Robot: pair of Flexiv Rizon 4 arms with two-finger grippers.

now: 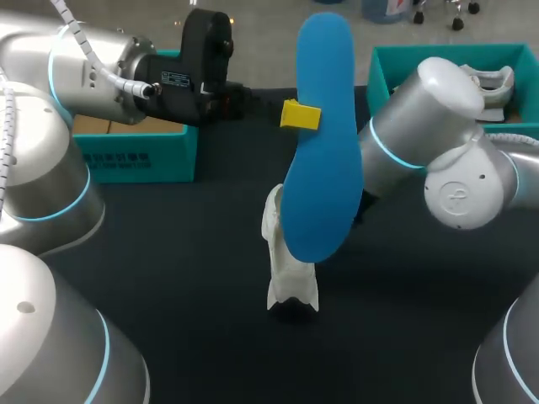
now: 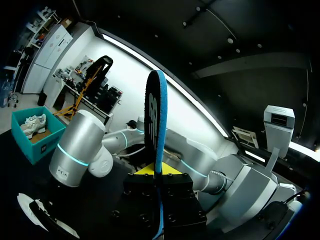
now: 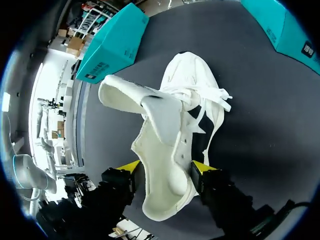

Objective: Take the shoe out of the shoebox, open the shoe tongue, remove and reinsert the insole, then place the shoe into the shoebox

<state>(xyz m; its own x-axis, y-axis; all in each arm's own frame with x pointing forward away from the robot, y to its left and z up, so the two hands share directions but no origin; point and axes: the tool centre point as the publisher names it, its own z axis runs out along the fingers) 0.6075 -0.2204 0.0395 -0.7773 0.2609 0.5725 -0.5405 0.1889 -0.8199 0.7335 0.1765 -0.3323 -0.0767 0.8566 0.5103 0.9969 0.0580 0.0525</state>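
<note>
A blue insole (image 1: 324, 135) stands upright above the table, and my left gripper (image 1: 301, 115) is shut on its edge. In the left wrist view the insole (image 2: 155, 115) is seen edge-on, rising from between that gripper's (image 2: 159, 172) fingers. Below it, the white shoe (image 1: 290, 269) stands tilted on the dark table. In the right wrist view the shoe (image 3: 185, 85) has its tongue (image 3: 162, 115) pulled up, and its heel lies between the spread fingers of my right gripper (image 3: 166, 169). In the head view the insole hides the right gripper.
A teal shoebox (image 1: 135, 156) sits at the back left under my left arm. A second teal box (image 1: 387, 76) at the back right holds another white shoe (image 1: 493, 84). Both boxes (image 3: 112, 42) (image 3: 280, 25) lie ahead of the right gripper.
</note>
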